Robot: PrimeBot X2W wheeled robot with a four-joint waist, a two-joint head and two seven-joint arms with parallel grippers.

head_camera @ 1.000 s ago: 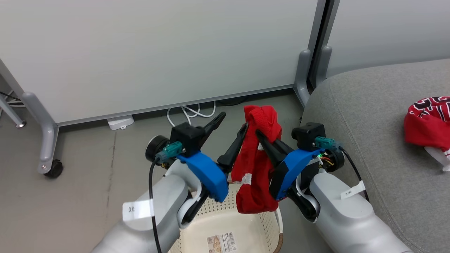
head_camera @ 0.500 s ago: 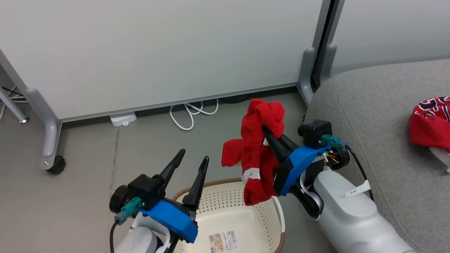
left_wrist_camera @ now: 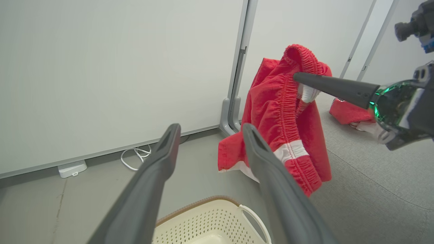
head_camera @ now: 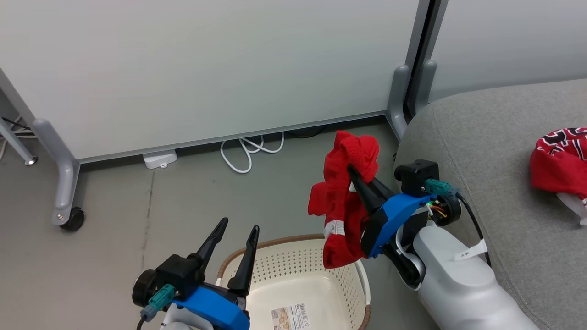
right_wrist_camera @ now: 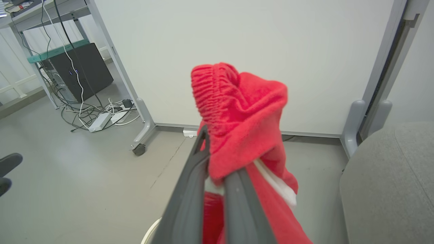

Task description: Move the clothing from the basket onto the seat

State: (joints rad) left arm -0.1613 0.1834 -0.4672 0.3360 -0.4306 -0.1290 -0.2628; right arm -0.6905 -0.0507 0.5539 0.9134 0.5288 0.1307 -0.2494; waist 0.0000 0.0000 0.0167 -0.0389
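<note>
Now the red shorts (head_camera: 341,206) look soft and light, hanging mid-frame above the basket (head_camera: 293,270). The right gripper (head_camera: 353,172) pinches their stretchy top band, a good place to hold. The left gripper (head_camera: 239,225), lower left, holds nothing, fingers apart.

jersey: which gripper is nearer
Right. The right gripper, shut on the shorts, is beside the seat; the left gripper is open by the basket, farther from the jersey.

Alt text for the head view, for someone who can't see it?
The right gripper holds red shorts up above the cream laundry basket, beside the grey sofa seat where a red jersey lies; the left gripper is open.
</note>
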